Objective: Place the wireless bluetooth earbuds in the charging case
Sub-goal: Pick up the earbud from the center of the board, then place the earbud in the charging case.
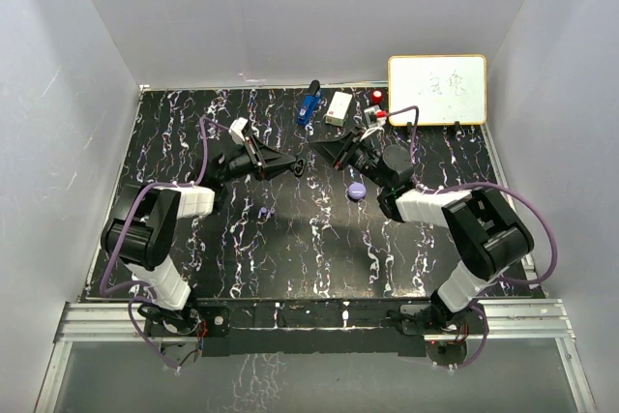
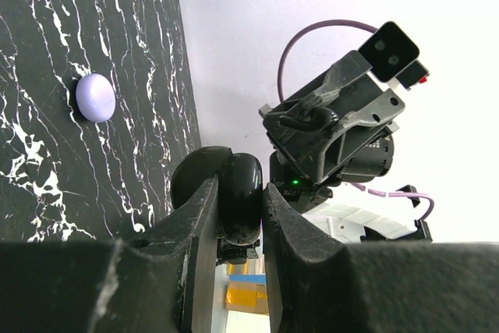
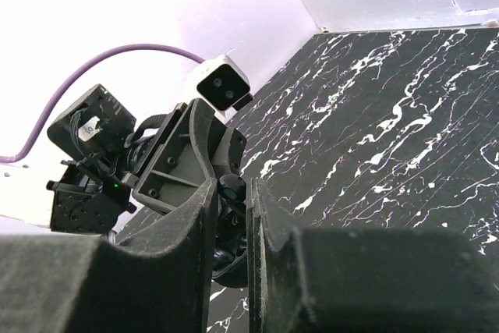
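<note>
My left gripper [image 1: 296, 168] is shut on a glossy black charging case [image 2: 248, 173], held off the table between its fingers [image 2: 204, 216]. Facing it from the right, my right gripper [image 1: 317, 147] is shut on a small black earbud [image 3: 231, 187], which is still a few centimetres short of the open black case [image 3: 227, 267]. A shut lilac case [image 1: 355, 191] lies on the table below the right gripper and also shows as a lilac case [image 2: 95, 97] in the left wrist view. Two lilac earbuds lie loose on the marbled table [image 1: 319, 249].
At the back of the table lie a blue tool [image 1: 309, 106], a small white box [image 1: 338, 108], a red piece [image 1: 375, 97] and a whiteboard [image 1: 437, 89]. White walls enclose the table on three sides.
</note>
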You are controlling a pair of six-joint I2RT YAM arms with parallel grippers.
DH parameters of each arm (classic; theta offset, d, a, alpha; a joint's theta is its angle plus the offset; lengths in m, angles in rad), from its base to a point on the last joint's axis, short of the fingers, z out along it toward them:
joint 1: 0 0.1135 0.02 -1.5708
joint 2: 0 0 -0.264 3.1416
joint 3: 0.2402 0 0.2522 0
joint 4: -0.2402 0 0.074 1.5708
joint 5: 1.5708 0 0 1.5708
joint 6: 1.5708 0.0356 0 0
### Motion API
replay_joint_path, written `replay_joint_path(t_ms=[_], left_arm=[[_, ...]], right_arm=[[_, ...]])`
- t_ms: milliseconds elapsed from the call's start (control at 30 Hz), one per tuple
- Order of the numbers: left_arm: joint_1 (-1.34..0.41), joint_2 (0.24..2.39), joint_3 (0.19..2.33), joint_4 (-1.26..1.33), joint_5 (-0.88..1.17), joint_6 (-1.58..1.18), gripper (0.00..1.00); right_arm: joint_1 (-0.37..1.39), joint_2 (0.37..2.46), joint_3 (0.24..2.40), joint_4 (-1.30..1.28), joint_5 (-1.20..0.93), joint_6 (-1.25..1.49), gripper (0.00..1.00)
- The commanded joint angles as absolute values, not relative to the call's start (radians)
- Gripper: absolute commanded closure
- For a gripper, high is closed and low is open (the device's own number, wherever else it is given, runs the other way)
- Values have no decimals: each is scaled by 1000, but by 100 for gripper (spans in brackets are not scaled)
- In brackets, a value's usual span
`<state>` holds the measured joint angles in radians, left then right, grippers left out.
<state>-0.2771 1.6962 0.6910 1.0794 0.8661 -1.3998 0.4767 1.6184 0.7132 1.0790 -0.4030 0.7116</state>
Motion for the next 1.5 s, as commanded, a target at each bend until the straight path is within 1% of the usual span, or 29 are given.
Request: replay_joint_path(t_ms=[0, 200, 667, 1100, 1467], left_arm=[[-281, 1701, 733, 1178, 895, -1445, 100], [-284, 1700, 740, 1181, 895, -1437, 100], [-303, 1736, 759, 1260, 864, -1475, 100], [-308, 1726, 770, 1212, 786, -1483, 100], [-326, 1723, 777, 1173, 761, -1485, 100]], right_arm=[[474, 1650, 689, 1299, -413, 738, 100], [473, 1698, 685, 1408, -428, 809, 100], [473, 1723, 677, 1460, -433, 846, 100], [476, 1733, 671, 1460, -432, 845, 100], [483, 1735, 683, 1438, -420, 845, 100]])
